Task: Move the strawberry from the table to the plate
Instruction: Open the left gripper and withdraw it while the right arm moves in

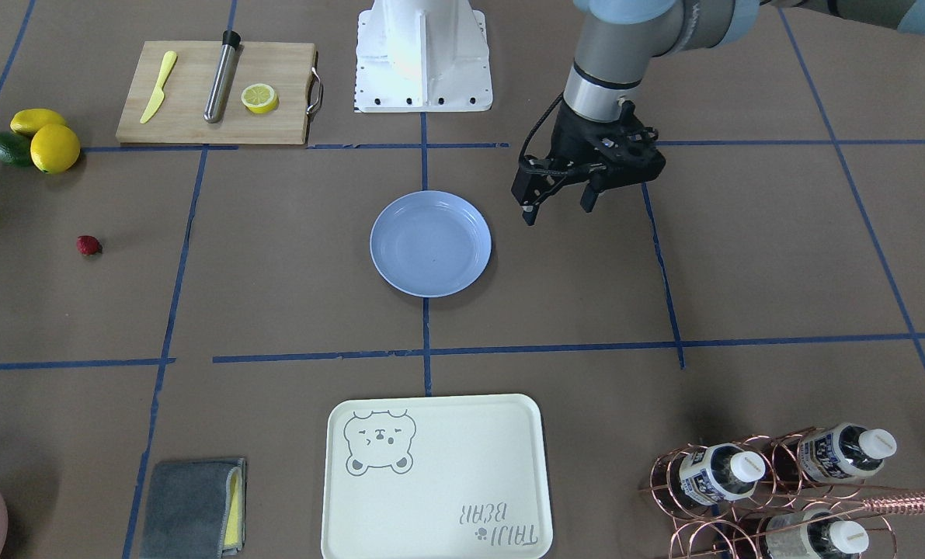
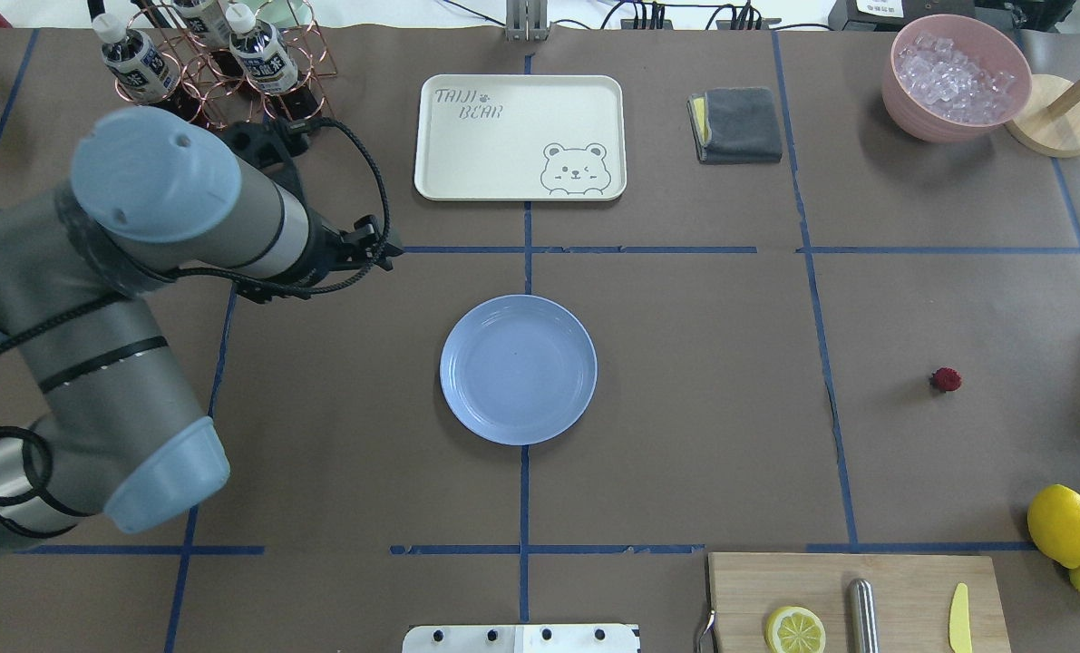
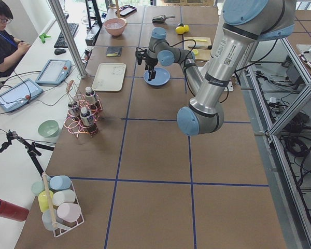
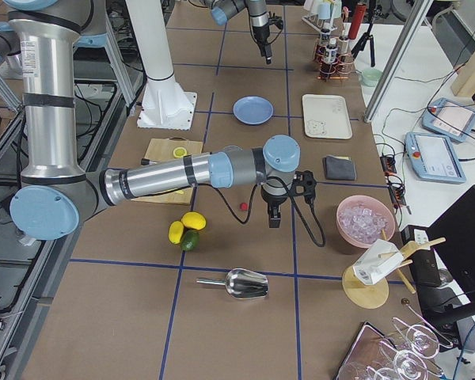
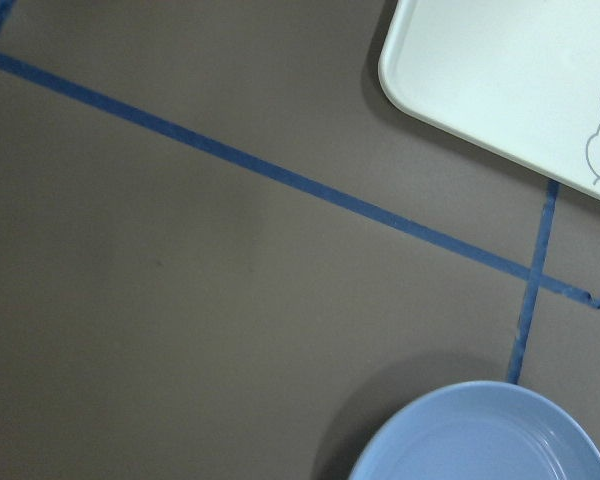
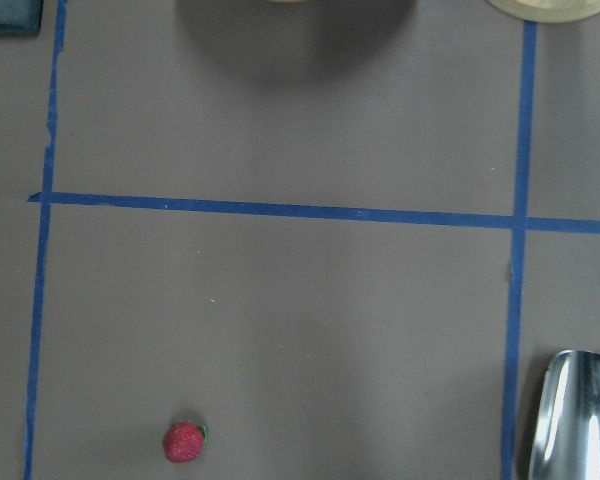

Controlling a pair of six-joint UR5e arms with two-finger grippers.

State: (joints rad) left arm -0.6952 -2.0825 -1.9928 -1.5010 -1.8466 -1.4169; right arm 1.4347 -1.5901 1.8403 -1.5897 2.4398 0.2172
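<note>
The strawberry (image 1: pixel 88 245) (image 2: pixel 946 379) lies alone on the brown paper table (image 1: pixel 291 256), far to the robot's right of the plate. The pale blue plate (image 1: pixel 430 244) (image 2: pixel 518 369) sits empty at the table's middle. My left gripper (image 1: pixel 559 208) hangs open and empty above the table, just beside the plate's rim. My right gripper (image 4: pixel 274 218) shows only in the exterior right view, hovering close to the strawberry (image 4: pixel 243 207); I cannot tell whether it is open or shut. The right wrist view has the strawberry (image 6: pixel 183 441) at its lower left, with no fingers in sight.
A cutting board (image 1: pixel 217 93) holds a half lemon, a yellow knife and a steel cylinder. Lemons and an avocado (image 1: pixel 35 140) lie near the strawberry. The bear tray (image 1: pixel 435 477), grey cloth (image 1: pixel 190 508), bottle rack (image 1: pixel 773 481), ice bowl (image 2: pixel 955 77) and metal scoop (image 4: pixel 244 283) stand around.
</note>
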